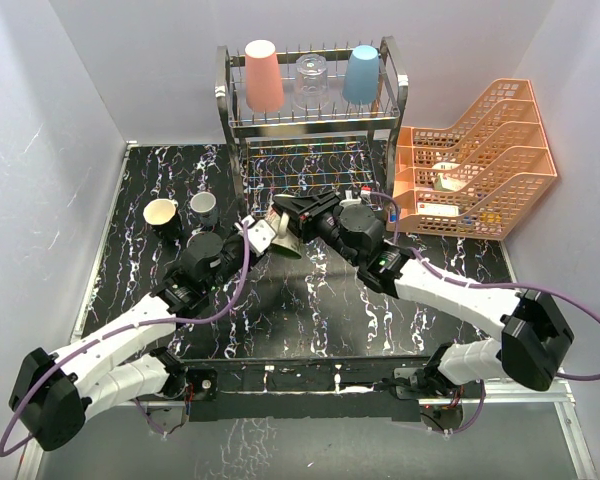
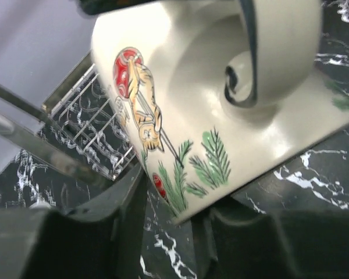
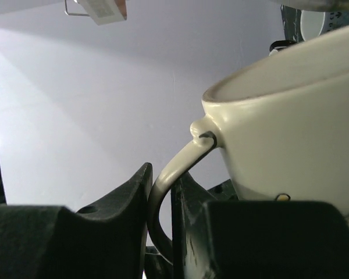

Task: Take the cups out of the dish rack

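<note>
The cream mug (image 1: 286,243) with green inside hangs tilted above the table's middle, in front of the chrome dish rack (image 1: 310,125). My right gripper (image 1: 292,214) is shut on its handle (image 3: 171,168). My left gripper (image 1: 262,236) is open, its fingers on either side of the mug's rim (image 2: 183,215); the mug (image 2: 221,87) carries a painted figure and green sprigs. A salmon-pink tumbler (image 1: 263,75), a clear glass (image 1: 311,82) and a light-blue tumbler (image 1: 361,73) stand upside down on the rack's top tier. A black cup (image 1: 161,215) and a small grey cup (image 1: 203,208) stand on the table at the left. The brownish cup is out of view.
Orange lattice trays (image 1: 480,160) holding small items stand at the right, beside the rack. White walls close in the black marbled table (image 1: 310,310) on three sides. The rack's lower wire shelf (image 2: 99,128) shows behind the mug.
</note>
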